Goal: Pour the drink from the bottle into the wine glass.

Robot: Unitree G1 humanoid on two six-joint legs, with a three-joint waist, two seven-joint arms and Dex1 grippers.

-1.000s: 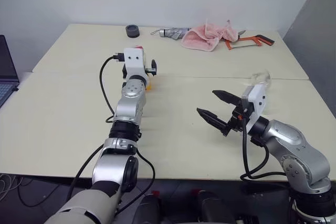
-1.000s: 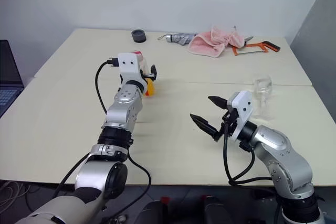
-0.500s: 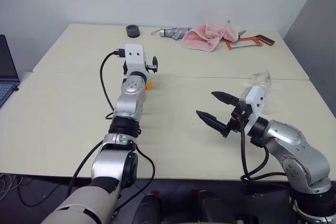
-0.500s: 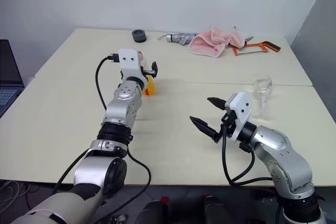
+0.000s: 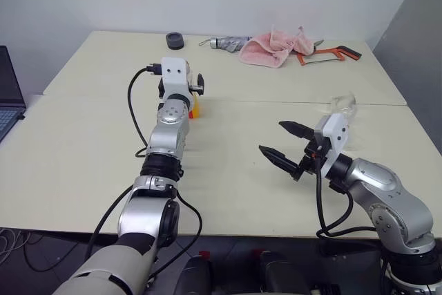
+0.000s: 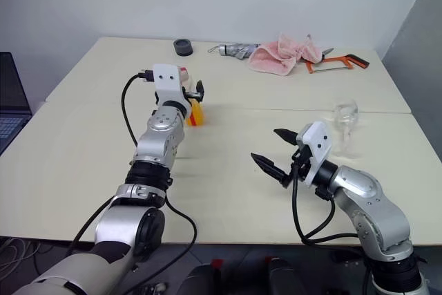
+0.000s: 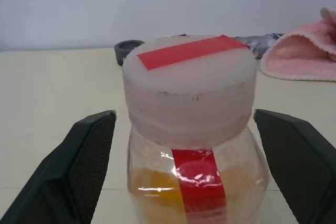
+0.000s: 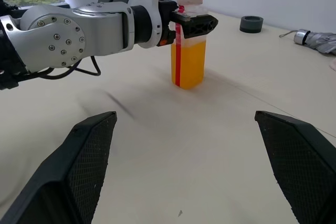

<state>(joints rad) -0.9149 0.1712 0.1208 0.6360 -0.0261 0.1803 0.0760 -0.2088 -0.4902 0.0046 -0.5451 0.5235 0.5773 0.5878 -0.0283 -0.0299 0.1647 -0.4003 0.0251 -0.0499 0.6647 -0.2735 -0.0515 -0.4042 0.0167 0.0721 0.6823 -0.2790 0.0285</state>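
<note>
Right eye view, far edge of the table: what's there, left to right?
Dark round ring → folded grey umbrella → pink towel → orange-handled hacksaw.

A pink towel (image 5: 273, 48) lay crumpled at the far edge of the cream table (image 5: 83, 150), between a folded grey umbrella (image 5: 226, 43) and an orange-handled hacksaw (image 5: 330, 54). A dark round ring (image 5: 175, 40) sat nearby, and a laptop (image 5: 8, 94) stood off to the left.
</note>
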